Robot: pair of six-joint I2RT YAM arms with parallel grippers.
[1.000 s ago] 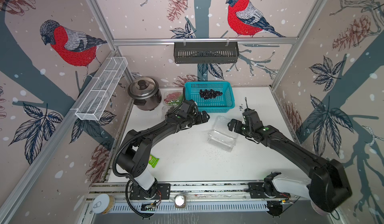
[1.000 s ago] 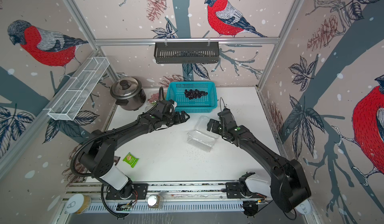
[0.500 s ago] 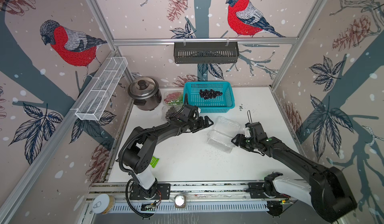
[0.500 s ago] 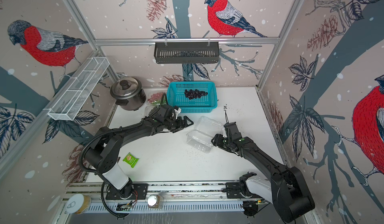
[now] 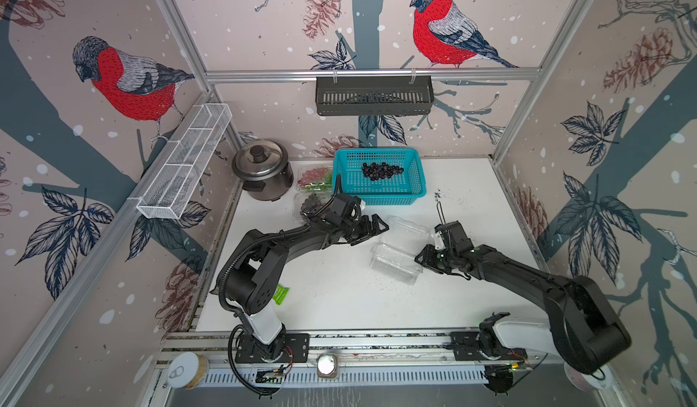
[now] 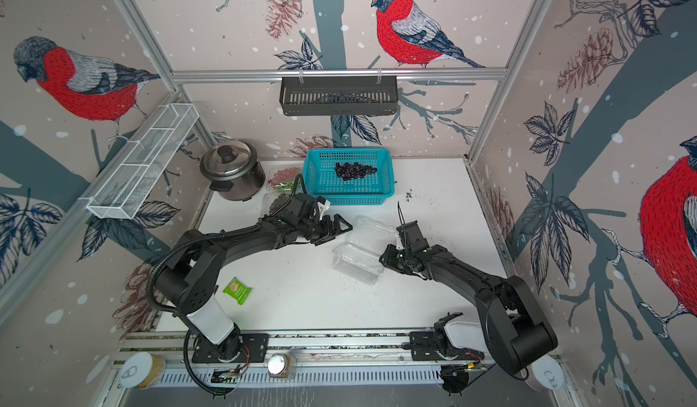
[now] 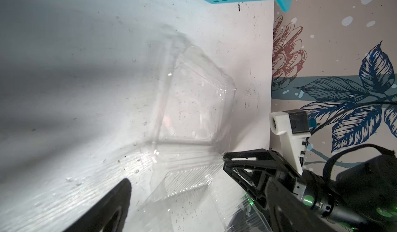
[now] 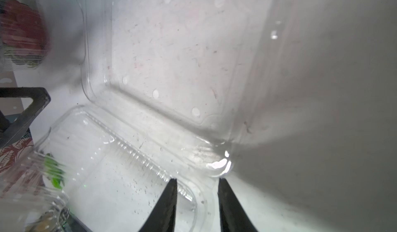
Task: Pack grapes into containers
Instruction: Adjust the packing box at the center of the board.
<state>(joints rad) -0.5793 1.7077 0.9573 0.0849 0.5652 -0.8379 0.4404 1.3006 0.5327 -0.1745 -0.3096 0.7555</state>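
An empty clear container [image 5: 396,261] lies open mid-table with its lid [image 5: 405,231] tipped back, seen in both top views [image 6: 358,263]. My right gripper [image 5: 421,260] has its jaws drawn in on the tray's corner rim [image 8: 199,175], one finger on each side [image 8: 196,190]. My left gripper [image 5: 375,231] is open beside the lid, touching nothing; both fingers show. Dark grapes [image 5: 383,170] lie in the teal basket [image 5: 377,197]. Two shut containers behind the left arm hold red and green grapes [image 5: 315,178] and dark grapes [image 5: 310,204].
A steel rice cooker [image 5: 262,167] stands at the back left. A green packet [image 6: 237,291] lies by the left arm's base. A black rack [image 5: 373,95] hangs on the back rail and a white wire shelf [image 5: 184,160] on the left wall.
My right gripper came forward from beside the lid to the tray's corner, and its jaws narrowed there. My left gripper swung from the back toward the lid and stayed open.
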